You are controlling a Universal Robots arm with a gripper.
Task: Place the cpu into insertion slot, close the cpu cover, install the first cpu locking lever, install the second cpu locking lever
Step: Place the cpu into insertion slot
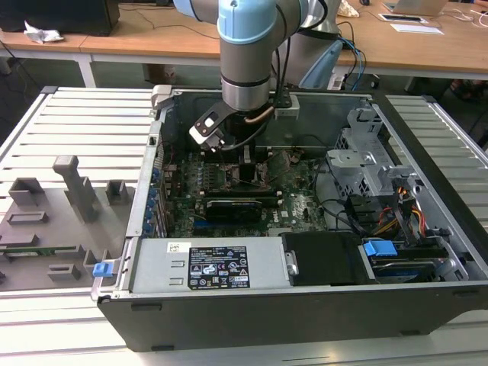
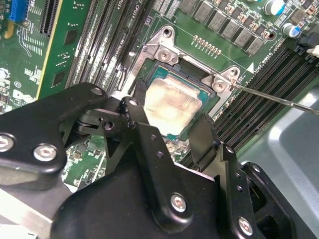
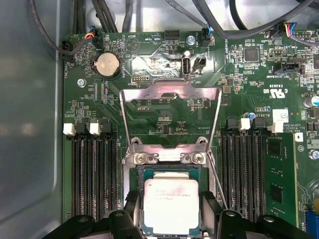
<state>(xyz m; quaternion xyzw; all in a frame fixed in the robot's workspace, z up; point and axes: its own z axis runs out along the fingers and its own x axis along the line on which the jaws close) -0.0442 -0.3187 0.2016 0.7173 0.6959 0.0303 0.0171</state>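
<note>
**CPU SEATING: CURRENT STATE**

**General.** The arm [image 1: 245,46] reaches down into the open computer case [image 1: 305,320], which lies on the slatted table [image 1: 76,122]. In the exterior view, the gripper [image 1: 248,156] sits in the upper centre of the frame, low over the green motherboard [image 1: 297,206].

**Chip position.** In the first wrist view, the cpu [image 3: 171,204] lies flat inside the insertion slot [image 3: 133,186], silver top facing up. Its edges sit square to the black socket wall.

**Grip.** The fingers [image 3: 131,206] are fully open. One finger stands clear of each of two opposite edges of the cpu, so the chip is not held between them while it rests in the slot. The second wrist view shows the same straddle.

**Retention hardware.** The cpu cover [image 3: 169,89] stands swung up on its hinge at one edge of the slot. The board is visible through its square window. In the second wrist view, a thin locking lever [image 2: 279,99] angles away from a hinge-side corner of the slot. Long memory slots [image 3: 94,174] flank the slot on both sides.
</note>
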